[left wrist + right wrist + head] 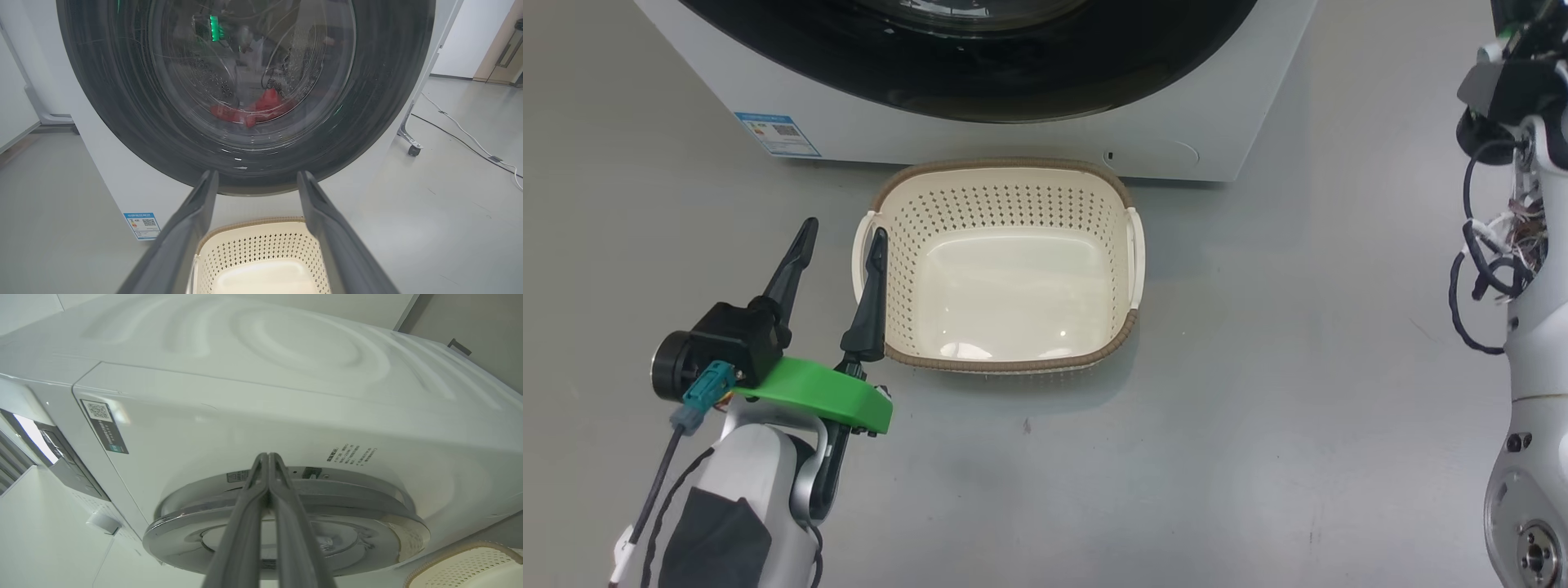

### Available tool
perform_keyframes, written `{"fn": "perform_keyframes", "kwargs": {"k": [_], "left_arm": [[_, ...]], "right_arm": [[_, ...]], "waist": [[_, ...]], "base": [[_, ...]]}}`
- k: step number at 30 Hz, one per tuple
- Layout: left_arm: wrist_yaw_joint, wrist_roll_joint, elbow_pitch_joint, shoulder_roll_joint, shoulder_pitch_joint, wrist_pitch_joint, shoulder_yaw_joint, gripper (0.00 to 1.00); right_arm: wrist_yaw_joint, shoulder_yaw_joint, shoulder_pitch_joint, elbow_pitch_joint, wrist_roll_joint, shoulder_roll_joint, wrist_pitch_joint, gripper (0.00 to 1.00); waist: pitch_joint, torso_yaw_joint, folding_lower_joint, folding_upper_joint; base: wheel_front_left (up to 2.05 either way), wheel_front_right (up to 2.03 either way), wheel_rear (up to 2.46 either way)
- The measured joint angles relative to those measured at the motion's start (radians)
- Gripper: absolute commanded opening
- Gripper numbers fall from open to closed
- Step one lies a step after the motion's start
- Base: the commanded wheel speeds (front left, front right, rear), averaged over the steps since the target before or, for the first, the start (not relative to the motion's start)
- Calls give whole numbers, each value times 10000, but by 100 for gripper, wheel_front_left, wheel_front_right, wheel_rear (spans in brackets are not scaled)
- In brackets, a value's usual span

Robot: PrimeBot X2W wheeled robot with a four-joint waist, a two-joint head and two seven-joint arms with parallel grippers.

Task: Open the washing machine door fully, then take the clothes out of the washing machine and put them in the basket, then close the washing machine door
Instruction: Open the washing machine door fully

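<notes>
Left wrist view: red clothes [253, 110] behind black-rimmed glass door [388, 102]; left tool [257, 174] agape, right tool [268, 457] closed.

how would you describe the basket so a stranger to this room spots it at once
Find the big white washing machine with its round black-rimmed door. On the grey floor directly in front of it, below the door, sits the basket. It is the cream tub with perforated sides, a brown woven-look rim and white side handles.
</notes>
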Motion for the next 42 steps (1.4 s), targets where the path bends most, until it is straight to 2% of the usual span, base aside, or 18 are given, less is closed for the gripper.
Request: {"fn": "perform_keyframes", "kwargs": {"k": [13, 17, 31, 42], "left_arm": [[-88, 81, -261, -84, -360, -2, -176, 100], [-102, 81, -330, -119, -510, -2, -257, 100], [-176, 75, -531, -232, -913, -2, -453, 100], [-176, -201, -533, -242, -989, -2, -635, 100]], "right_arm": [[-648, 922, -1653, 522, -276, -430, 1254, 0], [-748, 1018, -2101, 681, -291, -545, 1488, 0], [-838, 1283, -3084, 1152, -545, -941, 2190, 0], [-815, 1400, -3369, 1609, -437, -1091, 2734, 0]], "waist": [[714, 547, 0, 0], [960, 706, 0, 0], [1565, 1311, 0, 0], [1693, 1492, -1, 0]], "base": [[0, 0, 0], [0, 0, 0], [0, 0, 0], [0, 0, 0]]}}
